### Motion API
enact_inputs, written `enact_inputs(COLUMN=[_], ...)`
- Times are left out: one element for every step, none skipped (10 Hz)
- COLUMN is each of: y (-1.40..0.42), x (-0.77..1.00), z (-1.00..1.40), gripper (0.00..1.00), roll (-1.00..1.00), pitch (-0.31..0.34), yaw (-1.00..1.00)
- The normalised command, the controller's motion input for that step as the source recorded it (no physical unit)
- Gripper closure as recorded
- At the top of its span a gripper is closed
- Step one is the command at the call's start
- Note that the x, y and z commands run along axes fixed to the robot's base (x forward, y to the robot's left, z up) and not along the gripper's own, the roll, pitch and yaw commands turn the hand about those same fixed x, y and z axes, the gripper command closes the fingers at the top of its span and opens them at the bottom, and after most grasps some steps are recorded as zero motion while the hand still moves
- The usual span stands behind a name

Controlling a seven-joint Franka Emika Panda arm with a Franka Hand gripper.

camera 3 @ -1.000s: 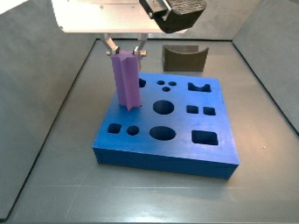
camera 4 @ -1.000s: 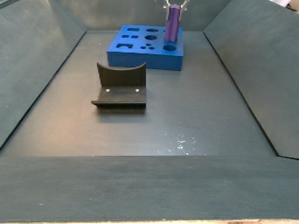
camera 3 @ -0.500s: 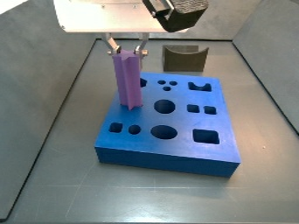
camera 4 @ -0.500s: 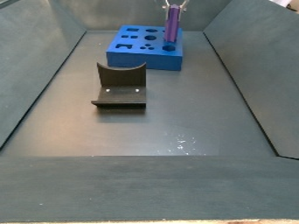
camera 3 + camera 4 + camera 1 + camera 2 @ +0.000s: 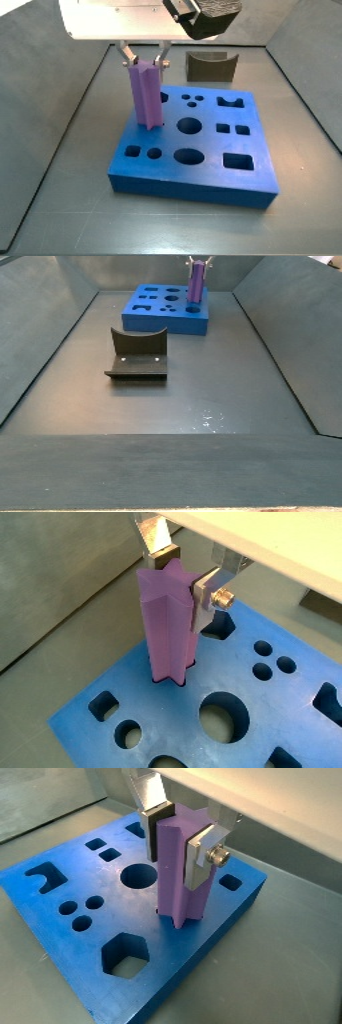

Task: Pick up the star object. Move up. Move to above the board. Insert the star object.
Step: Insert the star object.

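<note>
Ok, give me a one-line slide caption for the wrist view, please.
Tool grips the upright star, its lower end seated in a hole of the blue board.

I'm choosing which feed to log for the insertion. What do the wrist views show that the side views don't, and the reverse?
Only the wrist views show the star object entering its hole in the board, and the gripper pads pressed to the star object's sides. Only the side views show the whole dark olive U-shaped block on the floor beyond the board, and a side view shows the fixture. All views share the star object standing upright on the board, with the gripper clamped near the star object's top.
</note>
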Motion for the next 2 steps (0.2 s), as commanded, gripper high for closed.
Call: enact_inputs(y=[0.0,-0.01], x=[0.06,0.0], z=[-0.14,0.0], gripper=[1.0,1.0], roll=[0.0,0.0], pitch=[-0.026,0.0], yaw=[0.0,0.0])
